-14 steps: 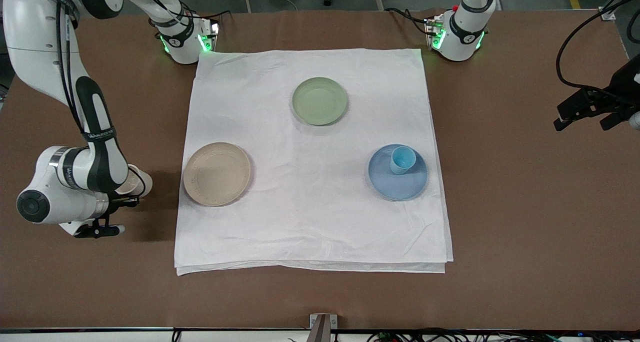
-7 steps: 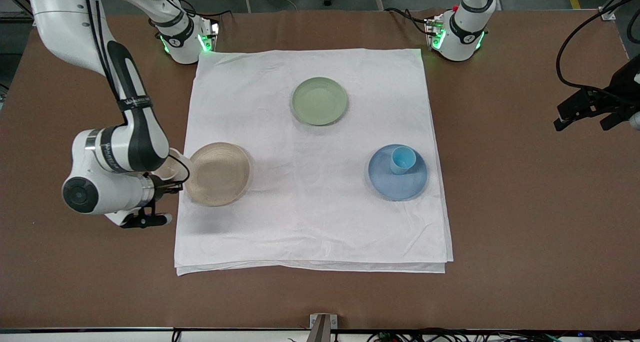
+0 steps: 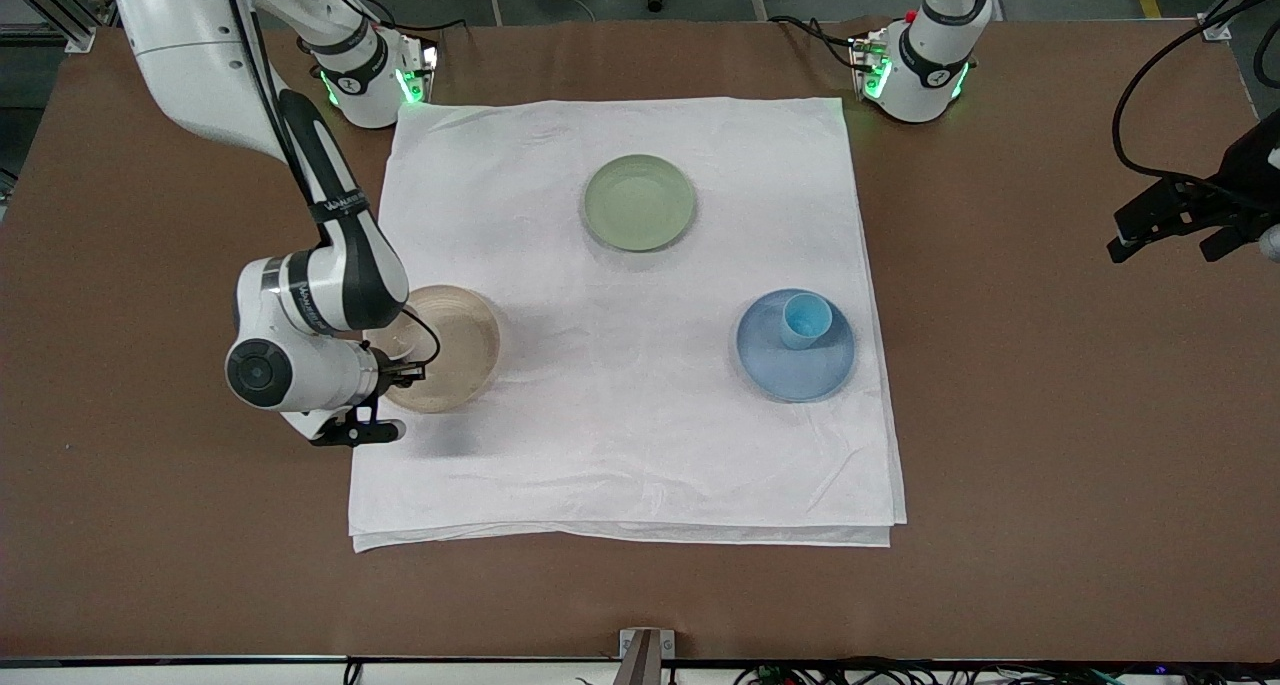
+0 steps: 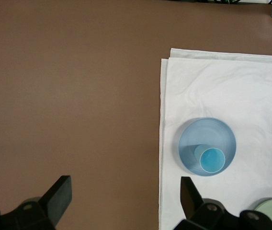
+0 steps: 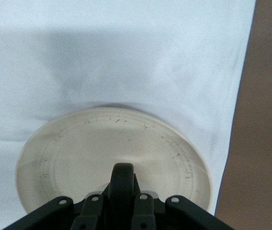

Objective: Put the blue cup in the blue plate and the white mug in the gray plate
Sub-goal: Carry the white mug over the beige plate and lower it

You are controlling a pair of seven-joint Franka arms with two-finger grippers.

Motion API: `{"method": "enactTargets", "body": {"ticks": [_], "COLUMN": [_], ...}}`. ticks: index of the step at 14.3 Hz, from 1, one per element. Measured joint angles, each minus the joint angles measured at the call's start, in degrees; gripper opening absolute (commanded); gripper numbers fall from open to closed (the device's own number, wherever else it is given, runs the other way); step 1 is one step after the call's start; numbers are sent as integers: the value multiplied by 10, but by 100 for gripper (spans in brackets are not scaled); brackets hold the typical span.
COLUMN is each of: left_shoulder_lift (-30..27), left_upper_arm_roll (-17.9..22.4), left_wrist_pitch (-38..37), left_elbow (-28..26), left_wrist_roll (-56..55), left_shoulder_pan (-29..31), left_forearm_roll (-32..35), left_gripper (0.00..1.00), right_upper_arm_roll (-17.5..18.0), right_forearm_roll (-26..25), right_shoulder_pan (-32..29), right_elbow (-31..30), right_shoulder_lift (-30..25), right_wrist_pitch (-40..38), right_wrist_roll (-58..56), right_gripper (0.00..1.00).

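The right gripper (image 3: 400,357) hangs over the gray plate (image 3: 455,350), at the plate's edge toward the right arm's end of the table, with its fingers clamped on the white mug (image 3: 393,339). In the front view only the mug's pale rim and a little of its wall show beneath the wrist – the rest is hidden by the arm. The right wrist view shows the gripper's dark fingers close together, with the gray plate (image 5: 78,158) and its faint concentric rings spread below.

The blue cup (image 3: 805,320) stands upright in the blue plate (image 3: 800,370), on the part of the plate farther from the front camera. The left wrist view shows the same pair from above: the blue cup (image 4: 211,159) inside the rim of the blue plate (image 4: 198,136).

The left gripper (image 3: 1165,233) waits over bare brown table (image 3: 1050,415) at the left arm's end, well apart from the plates – its two fingers (image 4: 59,194) are spread wide with nothing between them.

All three plates sit on a white cloth (image 3: 620,445). A pale green plate (image 3: 640,203) lies farther from the front camera than the other two, roughly between them, well apart from both.
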Motion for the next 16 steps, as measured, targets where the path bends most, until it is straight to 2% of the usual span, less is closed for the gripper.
{"method": "enactTargets", "body": {"ticks": [7, 8, 9, 10, 13, 16], "left_shoulder_lift": [1, 1, 2, 2, 2, 2], "left_upper_arm_roll": [0, 0, 0, 0, 0, 0], "left_wrist_pitch": [0, 0, 0, 0, 0, 0], "left_elbow": [0, 0, 0, 0, 0, 0], "left_wrist_roll": [0, 0, 0, 0, 0, 0], "left_shoulder_pan": [0, 0, 0, 0, 0, 0], "left_forearm_roll": [0, 0, 0, 0, 0, 0], "left_gripper": [100, 100, 100, 100, 100, 100], "right_upper_arm_roll": [0, 0, 0, 0, -4, -10], "right_forearm_roll": [0, 0, 0, 0, 0, 0], "right_shoulder_pan": [12, 14, 15, 16, 15, 14], "right_elbow": [-2, -2, -2, -1, 14, 32], "right_shoulder_lift": [26, 30, 32, 32, 27, -3], "right_wrist_pitch": [23, 26, 26, 26, 25, -1], "right_wrist_roll": [3, 3, 4, 10, 41, 52], "right_gripper": [2, 25, 74, 100, 100, 100]}}
